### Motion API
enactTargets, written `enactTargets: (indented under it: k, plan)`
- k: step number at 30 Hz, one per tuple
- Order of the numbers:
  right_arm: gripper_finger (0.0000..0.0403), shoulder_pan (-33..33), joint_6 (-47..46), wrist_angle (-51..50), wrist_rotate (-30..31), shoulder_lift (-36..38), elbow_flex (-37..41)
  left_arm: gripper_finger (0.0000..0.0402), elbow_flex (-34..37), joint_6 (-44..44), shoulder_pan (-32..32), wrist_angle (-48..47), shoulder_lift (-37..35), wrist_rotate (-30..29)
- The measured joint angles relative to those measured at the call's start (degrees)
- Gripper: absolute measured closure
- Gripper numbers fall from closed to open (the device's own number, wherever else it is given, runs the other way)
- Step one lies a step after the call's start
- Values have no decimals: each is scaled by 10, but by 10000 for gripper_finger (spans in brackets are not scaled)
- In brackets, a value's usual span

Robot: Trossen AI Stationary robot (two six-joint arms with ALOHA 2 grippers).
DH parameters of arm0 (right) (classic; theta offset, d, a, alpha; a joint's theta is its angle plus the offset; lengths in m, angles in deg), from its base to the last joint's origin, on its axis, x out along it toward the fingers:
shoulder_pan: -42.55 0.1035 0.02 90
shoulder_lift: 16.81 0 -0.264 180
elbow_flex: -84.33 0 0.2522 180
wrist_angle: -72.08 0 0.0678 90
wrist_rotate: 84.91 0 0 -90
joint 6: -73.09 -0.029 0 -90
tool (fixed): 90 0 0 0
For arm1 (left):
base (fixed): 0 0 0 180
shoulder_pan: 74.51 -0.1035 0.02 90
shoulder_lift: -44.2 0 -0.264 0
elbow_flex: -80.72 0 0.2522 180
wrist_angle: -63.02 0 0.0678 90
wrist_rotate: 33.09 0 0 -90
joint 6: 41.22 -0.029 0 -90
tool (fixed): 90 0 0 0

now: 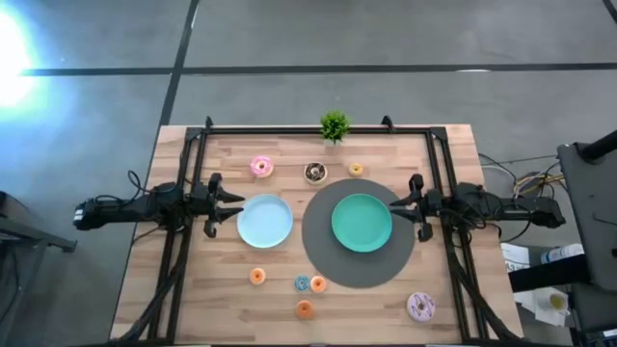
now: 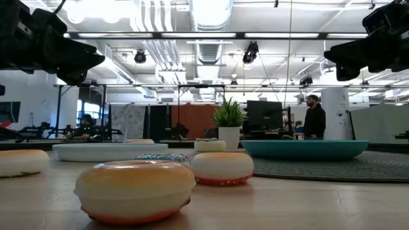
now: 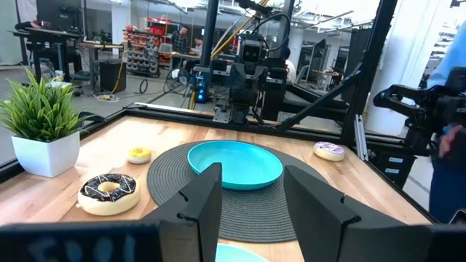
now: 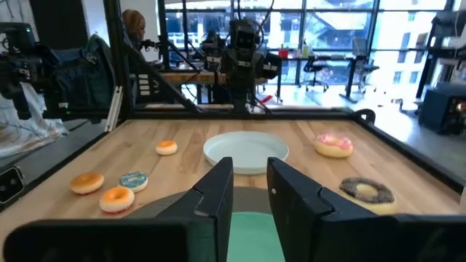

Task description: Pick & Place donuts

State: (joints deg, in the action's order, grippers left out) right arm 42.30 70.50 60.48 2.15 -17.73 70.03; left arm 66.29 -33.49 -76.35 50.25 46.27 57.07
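- Left gripper [image 1: 234,204] – fingers apart, empty, beside the light-blue plate [image 1: 264,221].
- Right gripper [image 1: 395,204] – fingers apart, empty, at the teal plate [image 1: 362,223].
- Donuts [image 1: 261,167] lie scattered on the table [image 1: 193,308], none on a plate.

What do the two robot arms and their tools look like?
Both arms are dark, almost black, slim and jointed. The left tool and the right tool each have two flat, angular black fingers. Thin black cables run along the arms. I see no markings.

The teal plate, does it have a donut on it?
No, in the high view the teal plate on the grey mat is bare, and the donuts, like the pink donut, lie on the wooden table.
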Motion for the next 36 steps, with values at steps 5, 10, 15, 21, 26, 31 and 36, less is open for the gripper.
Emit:
enactTargets:
  k: [5,10,15,21,26,31,36]
  plan:
    - [319,1,-225,22,5,0,0,278,0,0,0,0,0,0]
    - [323,1,-487,55,26,0,0,278,0,0,0,0,0,0]
    - [329,1,-637,64,37,0,0,278,0,0,0,0,0,0]
    - [335,2,-672,130,191,-7,0,278,0,0,0,0,0,0]
    - [335,4,-631,196,263,-30,0,278,0,0,0,0,0,0]
    - [335,15,-708,228,166,-79,-3,278,0,0,0,0,0,0]
    - [327,65,-722,83,109,-179,-96,278,0,0,0,0,0,0]
